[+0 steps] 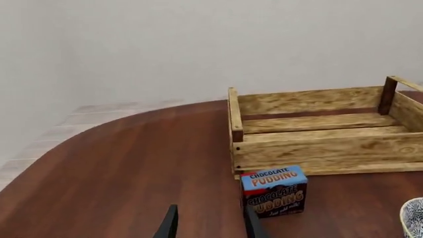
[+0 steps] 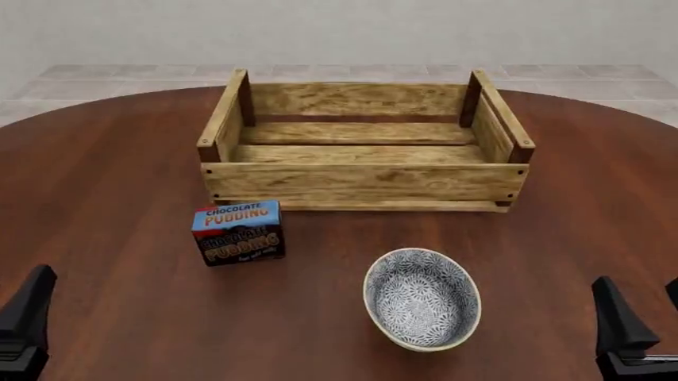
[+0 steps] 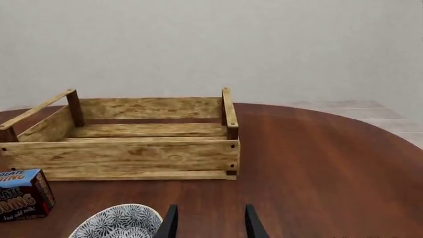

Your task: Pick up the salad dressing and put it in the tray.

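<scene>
Round wood table [image 2: 106, 198]: tray [image 2: 366, 181], pudding box [image 2: 238, 232], bowl [image 2: 421, 298].

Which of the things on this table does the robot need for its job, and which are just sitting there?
For the job:
- large light-wood slatted crate, serving as the tray
- salad dressing: not visible in any view

Just lying about:
- blue-and-brown chocolate pudding box
- round blue-patterned bowl

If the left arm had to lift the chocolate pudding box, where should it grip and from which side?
Probably from above, closing on the printed front face and the back, near the top edge. The chocolate pudding box stands upright, apart from the tray, and looks thinner front to back than wide, so the open left gripper should span it that way.
</scene>
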Tool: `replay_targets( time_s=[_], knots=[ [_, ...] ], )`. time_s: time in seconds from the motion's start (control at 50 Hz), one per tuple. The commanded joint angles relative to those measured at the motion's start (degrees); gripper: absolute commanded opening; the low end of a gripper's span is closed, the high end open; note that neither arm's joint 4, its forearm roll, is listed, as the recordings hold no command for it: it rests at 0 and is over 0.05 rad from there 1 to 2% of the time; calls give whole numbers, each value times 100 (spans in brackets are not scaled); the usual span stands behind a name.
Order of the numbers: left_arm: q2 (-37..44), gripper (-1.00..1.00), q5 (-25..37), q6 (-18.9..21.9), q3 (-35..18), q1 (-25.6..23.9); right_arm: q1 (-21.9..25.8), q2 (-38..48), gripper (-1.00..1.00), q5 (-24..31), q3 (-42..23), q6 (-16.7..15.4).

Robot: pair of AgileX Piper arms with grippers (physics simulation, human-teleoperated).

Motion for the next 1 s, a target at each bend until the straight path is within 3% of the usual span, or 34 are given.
replay_targets(
  time_s=[0.02,0.3,0.72,1.0],
  knots=[
    [-2,100,743,240,-657,193,4,13,100,4,3,-14],
    [5,100,1765,377,-1332,627,29,52,100,14,5,-30],
    [482,100,1950,7,-1630,1805,49,121,100,-10,5,-60],
    [972,100,1556,-4,-1334,2555,46,161,100,-37,9,-60]
  ],
)
